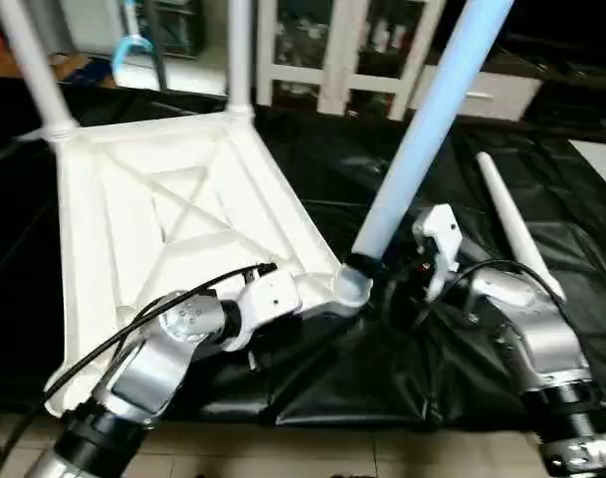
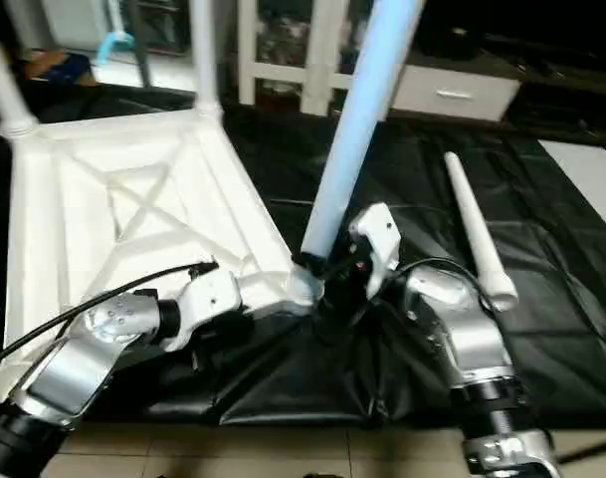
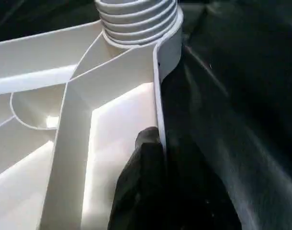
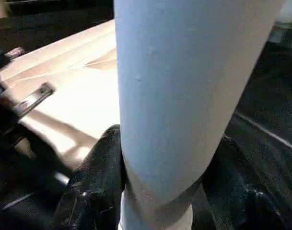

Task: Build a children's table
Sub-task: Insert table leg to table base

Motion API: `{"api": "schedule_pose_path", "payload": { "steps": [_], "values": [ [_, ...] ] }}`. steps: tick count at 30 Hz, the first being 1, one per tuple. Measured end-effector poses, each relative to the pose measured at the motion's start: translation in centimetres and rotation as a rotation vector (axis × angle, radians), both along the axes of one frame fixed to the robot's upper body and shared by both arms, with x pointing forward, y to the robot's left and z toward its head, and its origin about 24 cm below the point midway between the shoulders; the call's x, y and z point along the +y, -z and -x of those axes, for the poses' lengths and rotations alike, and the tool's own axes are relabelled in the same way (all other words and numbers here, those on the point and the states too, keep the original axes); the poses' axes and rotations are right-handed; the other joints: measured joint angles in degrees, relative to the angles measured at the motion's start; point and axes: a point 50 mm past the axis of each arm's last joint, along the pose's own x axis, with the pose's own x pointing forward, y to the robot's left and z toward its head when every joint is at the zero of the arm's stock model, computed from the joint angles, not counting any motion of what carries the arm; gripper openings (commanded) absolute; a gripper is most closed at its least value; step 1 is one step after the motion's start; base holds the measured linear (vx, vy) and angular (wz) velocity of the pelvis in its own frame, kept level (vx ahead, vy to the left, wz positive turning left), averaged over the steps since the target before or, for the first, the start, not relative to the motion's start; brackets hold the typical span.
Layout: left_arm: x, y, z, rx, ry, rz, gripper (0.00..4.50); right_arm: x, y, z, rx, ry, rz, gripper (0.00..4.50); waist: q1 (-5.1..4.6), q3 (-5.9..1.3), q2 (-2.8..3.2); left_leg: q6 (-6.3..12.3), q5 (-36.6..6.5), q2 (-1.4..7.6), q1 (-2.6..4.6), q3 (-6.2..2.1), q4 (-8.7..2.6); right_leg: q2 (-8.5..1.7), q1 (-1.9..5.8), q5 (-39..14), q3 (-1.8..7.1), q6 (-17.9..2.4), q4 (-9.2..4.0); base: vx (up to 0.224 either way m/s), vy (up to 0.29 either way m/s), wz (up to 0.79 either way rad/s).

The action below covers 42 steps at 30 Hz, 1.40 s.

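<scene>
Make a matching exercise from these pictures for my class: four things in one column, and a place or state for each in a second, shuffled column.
Things
1. loose leg
2. left gripper
3. right gripper
4. table top

States
A. lies underside up, ribs showing
B. clamped on the table top's rim
C. lies flat on the black sheet
D. closed around the slanted leg at the near corner socket

Pairs: 1-C, 2-B, 3-D, 4-A

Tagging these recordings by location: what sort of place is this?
Probably an indoor room used as a workspace: a white glass-door cabinet behind, a black sheet spread beneath the upturned table top.
</scene>
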Motion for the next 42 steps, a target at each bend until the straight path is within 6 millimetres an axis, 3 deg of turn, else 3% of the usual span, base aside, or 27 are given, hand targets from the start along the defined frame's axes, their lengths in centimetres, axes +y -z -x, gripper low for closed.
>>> {"api": "schedule_pose_path", "payload": {
  "steps": [9, 13, 14, 18, 25, 42],
  "values": [
    [-2.3, -0.4, -2.1, 0.007, -0.228, 0.069, 0.00, 2.6, -0.4, -3.1, -0.003, 0.345, -0.064, 1.82, -1.66, 0.80, -0.20, 0.01, 0.00, -0.40, -0.26, -0.63, 0.03, 0.00, -0.46, -0.01, -0.08, -0.03, -0.90, -0.002, 0.003, -0.02],
    [-4.2, -0.8, -3.0, 0.008, -0.379, 0.115, 0.00, 3.8, -0.9, -4.7, -0.026, 0.511, -0.068, 1.82, -1.97, 0.98, -0.25, 0.01, 0.00, -0.47, -0.79, -0.64, 0.13, -0.03, -1.03, 0.10, -0.03, -0.20, -0.92, 0.000, 0.000, 0.00],
    [-4.8, -0.9, -3.2, 0.007, -0.422, 0.127, 0.00, 4.2, -1.0, -5.1, -0.037, 0.563, -0.066, 1.82, -2.00, 1.02, -0.29, 0.02, 0.01, -0.47, -0.95, -0.55, 0.20, -0.03, -1.19, 0.66, -0.02, -1.06, -0.93, 0.000, 0.000, 0.00],
    [-5.8, -1.2, -3.7, -0.011, -0.503, 0.155, 0.00, 5.3, -1.3, -5.9, -0.068, 0.666, -0.070, 1.82, -1.93, 1.05, -0.35, 0.02, 0.01, -0.39, -0.95, -0.40, 0.47, -0.03, -1.37, 2.55, 0.03, -1.72, -0.83, 0.000, 0.000, 0.00],
    [-5.9, -1.8, -4.0, -0.033, -0.538, 0.180, 0.00, 6.0, -1.9, -6.5, -0.103, 0.693, -0.073, 1.82, -1.57, 0.96, -0.38, -0.07, -0.03, 0.03, -1.07, -0.26, 0.36, 0.19, -2.00, 4.32, -0.09, -1.55, -0.37, 0.043, -0.027, 0.00],
    [-5.4, -1.9, -4.2, -0.034, -0.541, 0.186, 0.00, 6.2, -1.6, -6.5, -0.161, 0.655, -0.108, 1.82, -1.32, 0.97, -0.30, -0.25, -0.14, 0.52, -0.97, 0.12, 0.53, 0.56, -2.17, 4.27, 0.02, -1.55, -0.04, 0.003, -0.002, 0.00]
  ]
}}
